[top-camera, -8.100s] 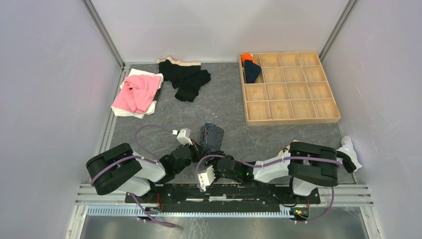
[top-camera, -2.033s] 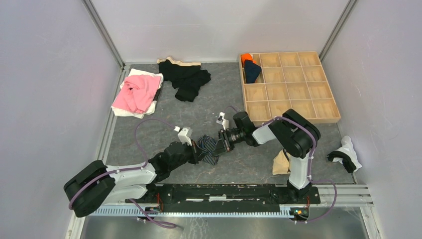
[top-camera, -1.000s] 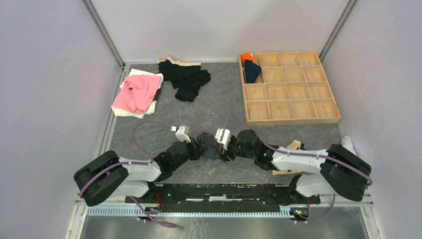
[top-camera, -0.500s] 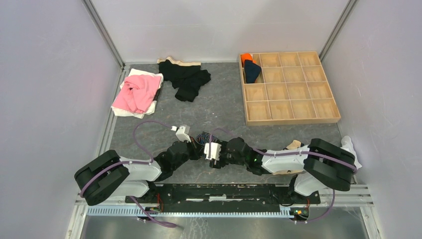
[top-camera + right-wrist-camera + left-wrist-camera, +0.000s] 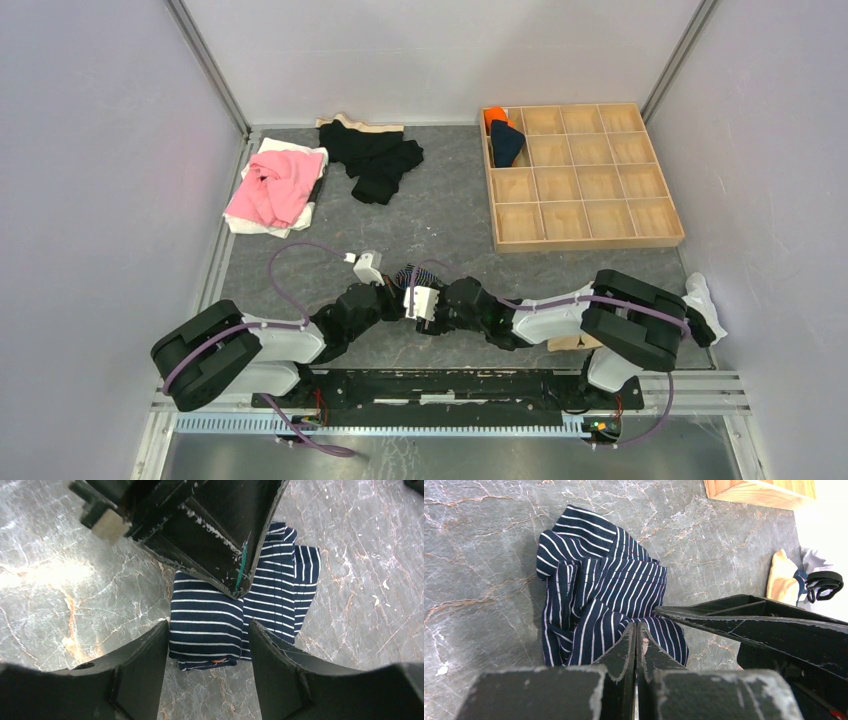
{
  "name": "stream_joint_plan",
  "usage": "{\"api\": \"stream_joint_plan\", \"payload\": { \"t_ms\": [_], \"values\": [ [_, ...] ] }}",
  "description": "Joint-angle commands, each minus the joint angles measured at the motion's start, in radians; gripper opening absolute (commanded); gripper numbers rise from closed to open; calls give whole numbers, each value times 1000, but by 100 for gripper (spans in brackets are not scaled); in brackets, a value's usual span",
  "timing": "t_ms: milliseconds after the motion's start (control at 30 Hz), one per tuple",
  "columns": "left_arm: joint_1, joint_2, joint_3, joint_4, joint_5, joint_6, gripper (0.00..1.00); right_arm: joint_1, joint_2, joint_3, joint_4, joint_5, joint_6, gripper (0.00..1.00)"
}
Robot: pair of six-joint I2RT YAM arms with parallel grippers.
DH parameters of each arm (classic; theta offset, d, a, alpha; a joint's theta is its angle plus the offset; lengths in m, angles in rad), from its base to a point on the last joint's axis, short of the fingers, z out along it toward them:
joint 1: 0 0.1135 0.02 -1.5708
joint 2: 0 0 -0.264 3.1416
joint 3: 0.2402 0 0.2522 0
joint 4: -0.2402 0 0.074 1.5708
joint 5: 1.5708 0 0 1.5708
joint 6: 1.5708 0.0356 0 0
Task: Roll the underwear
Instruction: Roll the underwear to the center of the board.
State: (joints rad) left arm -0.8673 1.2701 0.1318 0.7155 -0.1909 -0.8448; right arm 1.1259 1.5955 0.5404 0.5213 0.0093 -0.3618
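One striped underwear (image 5: 599, 590), left gripper (image 5: 636, 626) closed against it, right gripper (image 5: 207, 626) wide astride, pulled nearer since.

Left arm (image 5: 262, 340) lay low over the table, reaching forward and inward. Left gripper (image 5: 636, 628): fingers pressed flat together, tips angled down. Right arm (image 5: 560, 312) folded low and extended leftward toward the left wrist. Right gripper (image 5: 207, 626): fingers spread wide apart, pointed down, close beside the left gripper's tip.
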Motion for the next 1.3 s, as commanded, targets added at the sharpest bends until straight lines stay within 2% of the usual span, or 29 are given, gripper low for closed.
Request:
{"api": "stream_joint_plan", "payload": {
  "t_ms": [0,400,500,667,833,933,1100,1267],
  "values": [
    [7,46,-29,-186,-38,30,2,5,19,38,48,41,-8,62],
    [7,34,-24,-192,-31,29,2,5,26,59,1,-1,51,26],
    [7,-29,-17,-234,-36,21,2,-3,28,84,-62,-47,82,16],
    [8,-258,20,-393,-87,13,2,-46,25,86,-100,-149,198,0],
    [8,-448,53,-524,-111,51,2,-111,48,96,-136,-322,345,0],
    [8,-490,48,-517,-65,85,2,-139,61,92,-134,-392,427,0],
    [7,-476,0,-401,59,117,2,-218,97,87,-102,-510,582,0],
    [7,-398,-2,-308,120,132,2,-281,147,96,-90,-618,692,0]
  ]
}}
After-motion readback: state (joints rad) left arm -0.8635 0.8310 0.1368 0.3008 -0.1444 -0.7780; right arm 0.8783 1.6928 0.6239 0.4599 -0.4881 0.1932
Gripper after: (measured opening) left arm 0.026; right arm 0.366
